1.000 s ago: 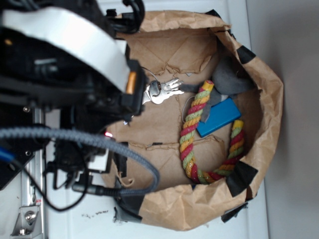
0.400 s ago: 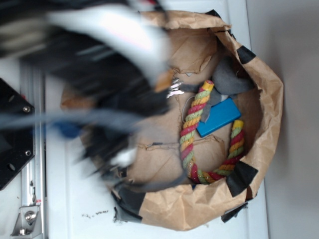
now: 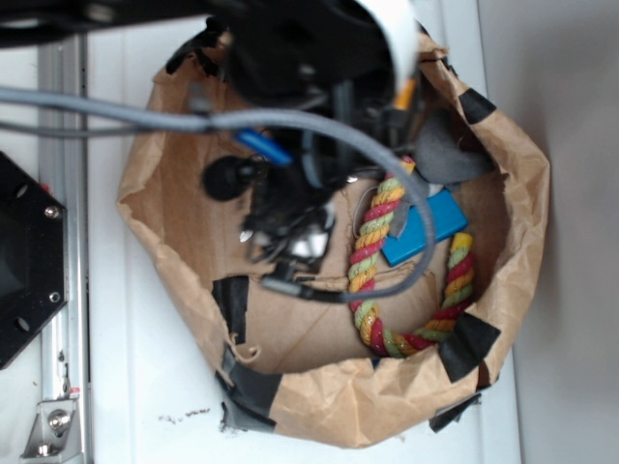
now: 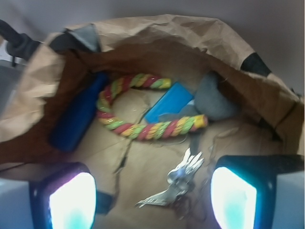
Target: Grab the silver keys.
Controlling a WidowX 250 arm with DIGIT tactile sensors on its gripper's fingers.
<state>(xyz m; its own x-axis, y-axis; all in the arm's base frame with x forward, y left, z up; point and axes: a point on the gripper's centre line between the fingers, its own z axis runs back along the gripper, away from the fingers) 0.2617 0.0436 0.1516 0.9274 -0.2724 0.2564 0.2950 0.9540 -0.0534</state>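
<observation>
Spread wide, the gripper (image 4: 152,198) shows two glowing rounded pads with the shiny silver keys (image 4: 178,183) lying between them on creased brown paper, just below the twisted rope (image 4: 143,126) and smooth blue block (image 4: 169,102).

In the exterior view, the arm hides the silver keys (image 4: 178,180) almost entirely. In the wrist view, the gripper (image 4: 152,200) fingertips are cropped by the lower edge and blurred.
</observation>
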